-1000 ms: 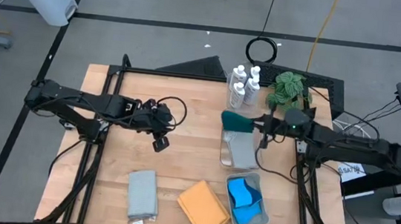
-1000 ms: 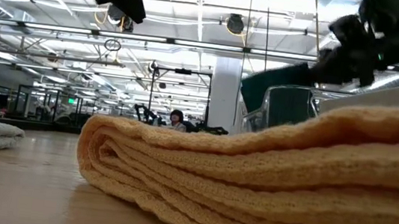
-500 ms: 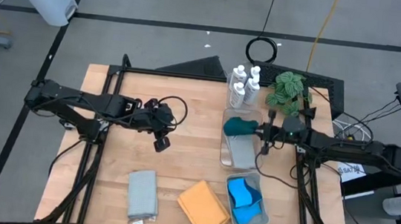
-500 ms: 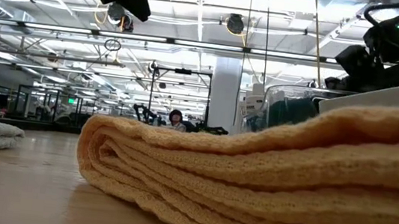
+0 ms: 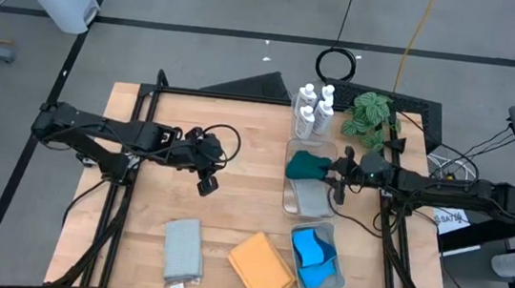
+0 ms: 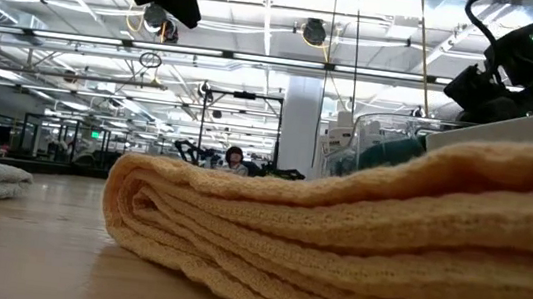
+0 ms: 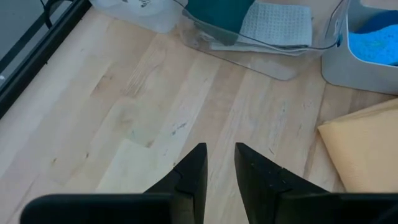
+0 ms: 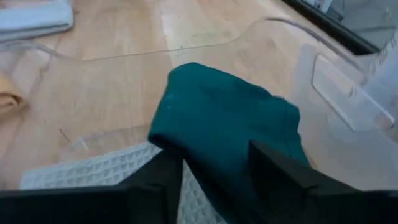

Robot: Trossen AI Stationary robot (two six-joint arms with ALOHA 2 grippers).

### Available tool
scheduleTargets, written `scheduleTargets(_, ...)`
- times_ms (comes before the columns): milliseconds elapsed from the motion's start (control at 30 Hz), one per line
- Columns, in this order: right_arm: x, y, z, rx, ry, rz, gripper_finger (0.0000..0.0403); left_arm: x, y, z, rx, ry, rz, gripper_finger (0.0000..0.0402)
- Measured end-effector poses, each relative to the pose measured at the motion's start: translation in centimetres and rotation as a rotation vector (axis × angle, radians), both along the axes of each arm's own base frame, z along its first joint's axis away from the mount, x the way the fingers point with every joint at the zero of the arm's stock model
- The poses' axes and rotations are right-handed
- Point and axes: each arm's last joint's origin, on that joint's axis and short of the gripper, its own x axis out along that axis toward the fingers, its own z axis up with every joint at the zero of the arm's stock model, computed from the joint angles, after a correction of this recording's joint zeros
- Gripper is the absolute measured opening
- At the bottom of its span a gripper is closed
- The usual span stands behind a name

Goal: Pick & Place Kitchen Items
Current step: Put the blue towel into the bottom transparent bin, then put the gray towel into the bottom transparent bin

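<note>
A dark teal-green cloth [image 5: 308,164] lies bunched in the far end of the clear bin [image 5: 286,205], its edge over a folded grey cloth [image 5: 310,198] in the same bin. My right gripper [image 8: 214,171] reaches level into the bin from the table's right, open, with the teal cloth's [image 8: 224,118] near end between its fingers. My left gripper [image 7: 221,162] hovers over bare wood at mid-table [image 5: 205,184], slightly open and holding nothing. Blue sponges [image 5: 315,254] fill the pale tray [image 5: 342,273]. An orange cloth [image 5: 262,267] and another grey cloth [image 5: 183,249] lie flat near the front edge. My right gripper's open fingers [image 8: 168,177] stand on either side of the teal cloth's near end [image 8: 217,165]; whether they touch it I cannot tell. The cloth rests in the bin, partly on the grey cloth [image 8: 106,168].
White bottles [image 5: 308,108] and a leafy plant [image 5: 369,113] stand just beyond the bin at the far edge. The orange cloth [image 6: 357,240] fills the low view's foreground. Bare wood spreads between my left gripper and the bin.
My right gripper has sunk with the teal cloth, which hung above the bin's far end a second ago and now lies down inside the bin on the grey cloth. My left arm has kept still.
</note>
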Motion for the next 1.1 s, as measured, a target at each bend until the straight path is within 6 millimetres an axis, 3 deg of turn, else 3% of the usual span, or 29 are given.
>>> scheduleTargets(167,0.1,0.1,0.4,0.108,0.019,-0.008,0.0211,0.0,0.0,0.0,0.0,0.0,0.0,0.0088)
scheduleTargets(400,0.8,0.3,3.7,0.223,0.072,0.001,0.0273,0.0,0.0,0.0,0.0,0.001,0.0,0.0088)
scheduleTargets(633,1.6,1.7,5.5,0.204,0.005,0.108,0.0289,-0.1,-0.5,-0.1,-0.047,0.01,-0.043,0.0088)
scheduleTargets(833,1.8,3.2,5.8,0.193,-0.024,0.207,0.0277,-1.5,-4.0,-1.6,-0.254,0.158,-0.23,0.0088)
scheduleTargets(1100,2.1,4.3,6.6,0.135,-0.1,0.298,0.0267,-4.1,-10.2,-8.4,-0.297,0.216,-0.499,0.0088)
